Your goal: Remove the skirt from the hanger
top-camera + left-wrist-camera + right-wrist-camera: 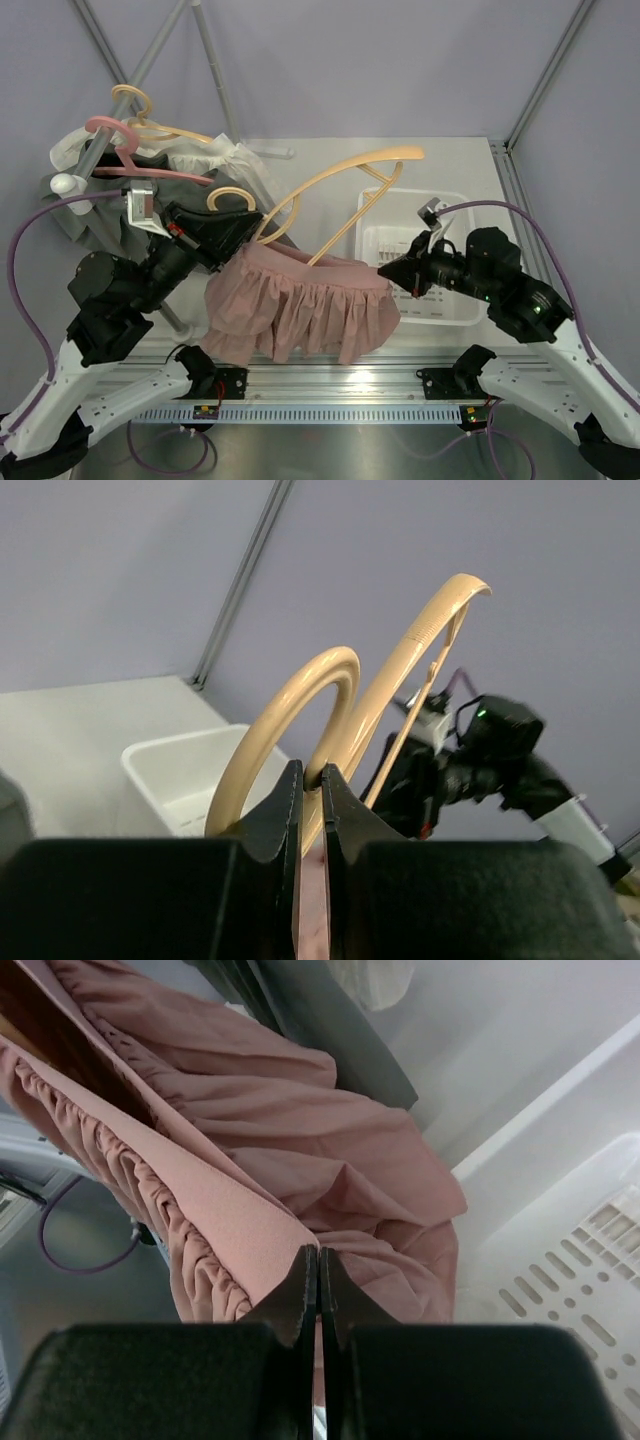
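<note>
White table top (470, 165) ran front to back, arms bolted at the near edge. Pink gathered fabric skirt (300, 305) (330, 1180) hung mid-table between the two grippers, waistband up, hem draped down toward the near edge, its right side just beside the basket. Back-left there were grey and white garments (200, 165) hanging from a rail, one on a pink hanger (110, 130). White perforated plastic basket (445, 318) (180, 770) (570, 1280) sat on the right half of the table. Beige curved plastic hanger (345, 166) (400, 670) was tilted, one arm swept up and right above the basket, a thin strut running down into the skirt's waistband. Left gripper (245, 225) (311, 780) was clamped narrow on the hanger at the base of its hook. Right gripper (385, 272) (319, 1265) was pinched tight on the right end of the skirt's waistband, jaws nearly meeting with the fabric edge between them.
</note>
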Action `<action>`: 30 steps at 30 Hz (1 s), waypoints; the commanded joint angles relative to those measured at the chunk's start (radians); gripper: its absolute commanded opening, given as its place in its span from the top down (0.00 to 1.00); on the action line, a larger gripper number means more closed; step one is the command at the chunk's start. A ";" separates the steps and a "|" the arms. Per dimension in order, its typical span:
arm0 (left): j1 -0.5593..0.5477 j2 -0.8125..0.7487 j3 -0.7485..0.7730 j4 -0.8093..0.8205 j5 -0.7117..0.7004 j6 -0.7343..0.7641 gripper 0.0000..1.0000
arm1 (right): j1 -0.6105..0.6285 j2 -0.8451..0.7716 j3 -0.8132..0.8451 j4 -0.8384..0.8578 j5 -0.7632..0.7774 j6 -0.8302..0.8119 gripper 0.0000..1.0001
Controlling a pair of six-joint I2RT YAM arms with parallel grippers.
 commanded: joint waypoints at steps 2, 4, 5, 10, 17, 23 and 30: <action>0.006 0.069 0.042 0.365 0.028 -0.108 1.00 | -0.011 0.074 -0.022 0.139 -0.097 0.044 1.00; 0.006 0.106 0.051 0.419 0.044 -0.131 1.00 | -0.011 0.112 -0.012 0.174 -0.111 0.054 1.00; 0.008 0.118 0.056 0.433 0.050 -0.139 1.00 | -0.013 0.125 -0.005 0.181 -0.116 0.055 1.00; 0.006 0.148 0.142 0.393 0.088 -0.129 1.00 | -0.013 0.201 0.113 0.146 -0.038 0.031 1.00; 0.006 0.045 0.189 0.241 0.097 -0.086 1.00 | -0.028 0.345 0.522 -0.020 0.163 -0.081 1.00; 0.008 -0.056 0.163 0.146 0.077 -0.064 1.00 | -0.108 0.454 0.885 -0.138 0.290 -0.162 1.00; 0.006 -0.087 0.121 0.092 0.071 -0.046 1.00 | -0.172 0.539 1.153 -0.243 0.271 -0.242 1.00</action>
